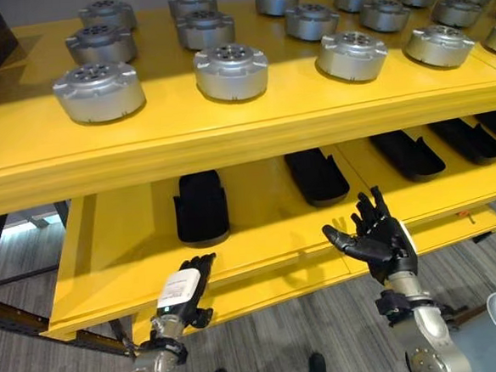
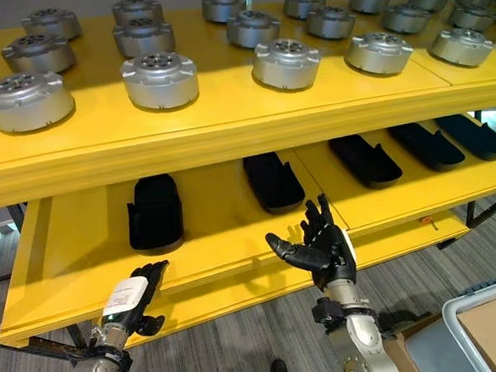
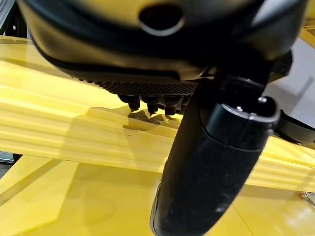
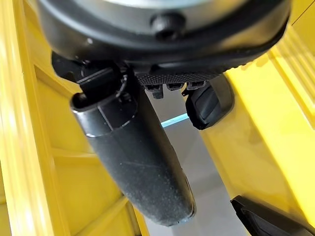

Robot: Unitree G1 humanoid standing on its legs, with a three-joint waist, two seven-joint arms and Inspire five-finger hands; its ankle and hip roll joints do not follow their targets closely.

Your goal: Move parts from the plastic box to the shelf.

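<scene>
No legible text; the left hand [image 1: 181, 290] perhaps bears a white label.

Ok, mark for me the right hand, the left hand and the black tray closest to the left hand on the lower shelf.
right hand [image 1: 386, 243], left eye view, on the palm.
left hand [image 1: 187, 286], left eye view, on the back of the hand.
black tray [image 1: 201, 208], left eye view, on the middle of its dark surface.

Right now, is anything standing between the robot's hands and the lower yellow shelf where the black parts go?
Nothing visible blocks it. The left hand and right hand hang open and empty just in front of the lower shelf's front edge, with bare yellow surface behind it between the black parts.
</scene>
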